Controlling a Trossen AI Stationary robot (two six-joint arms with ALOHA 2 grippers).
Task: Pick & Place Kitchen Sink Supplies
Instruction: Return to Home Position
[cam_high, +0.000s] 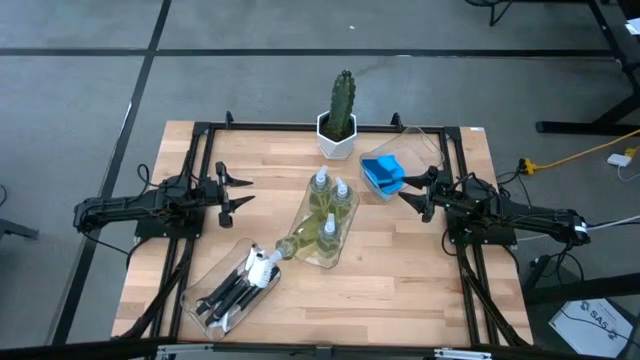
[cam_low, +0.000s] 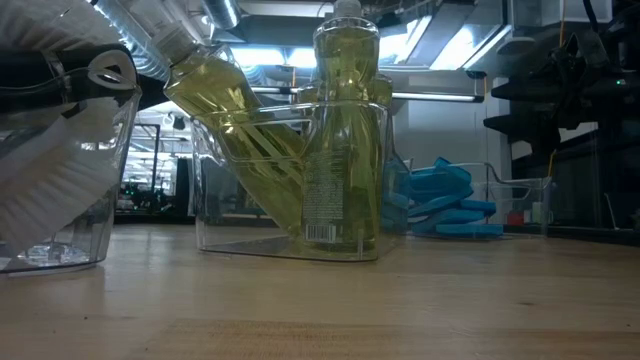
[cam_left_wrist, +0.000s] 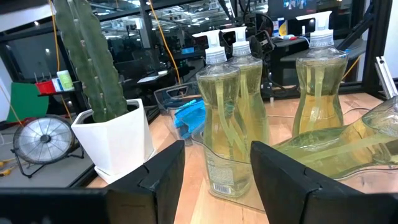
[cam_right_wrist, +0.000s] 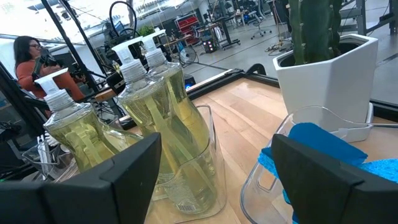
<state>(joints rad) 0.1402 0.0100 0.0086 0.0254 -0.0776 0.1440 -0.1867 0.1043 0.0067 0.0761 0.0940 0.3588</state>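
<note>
Both arms sit drawn back at the sides of the table (cam_high: 400, 290), and I see nothing held in either tool. The left gripper (cam_high: 240, 191) hangs over the left side of the wood, pointing in toward the middle. Its fingers (cam_left_wrist: 158, 180) are part open and empty, and on its wrist camera the bottles (cam_high: 330, 200) show in the gap between them. The right gripper (cam_high: 408, 190) mirrors it on the right side, also part open and empty, with its tips just beside the sponge tray (cam_high: 420, 150).

The bottles are in the middle tray (cam_high: 342, 258). Three stand upright. A fourth leans low, resting on the tray's end wall, with its neck poking out toward the brushes (cam_high: 235, 285).

The sponges (cam_high: 382, 172) are stacked in their tray toward the top right of the high view, close to the cactus (cam_high: 343, 100). The brushes lie together in the third tray (cam_high: 198, 305) at the lower left of that view. Their white heads are nearest the leaning bottle's cap and their black handles run toward the table's corner. I cannot count them reliably.

The cactus stands upright in its white pot (cam_high: 337, 140) at the middle of the table's top edge. A person (cam_right_wrist: 31, 56) shows in the room beyond, well away from the table.
</note>
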